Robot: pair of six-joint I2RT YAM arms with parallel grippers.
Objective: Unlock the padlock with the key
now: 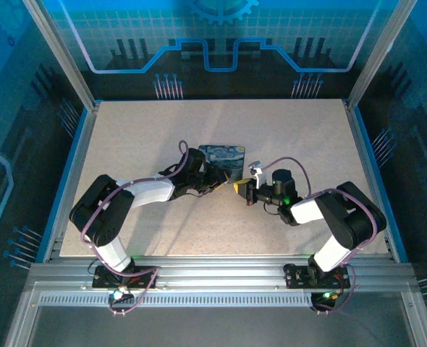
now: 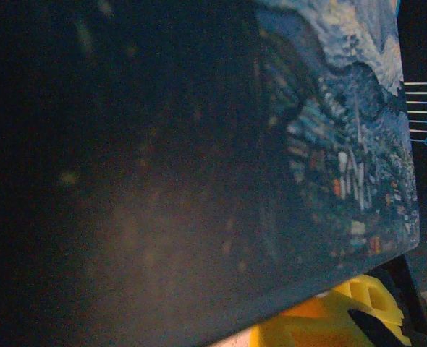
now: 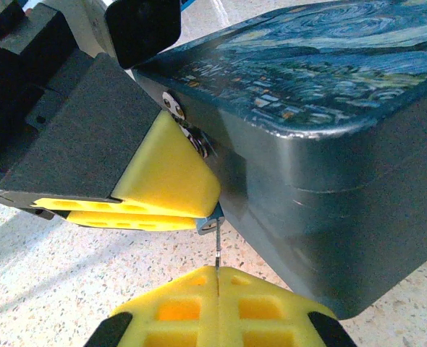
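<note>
Right wrist: right pincer point(image 3: 217, 280) grips the key point(image 3: 217, 247), tip at the padlock point(image 3: 209, 219) clamped by left pincer point(image 3: 199, 211).

The right gripper point(image 3: 217, 282) is seen at the bottom edge, with its yellow pads pressed together on the key point(image 3: 217, 249). The key's thin dark shaft is pointed upward, and its tip is placed at the underside of the padlock point(image 3: 212, 215). Of the padlock, a small bluish corner is shown, clamped between the yellow pads of the left gripper point(image 3: 174, 208). The box point(image 3: 329, 181) is set just beside them on the speckled table point(image 3: 69, 267), and a silvery hasp point(image 3: 188, 126) is fixed to its front.
</note>
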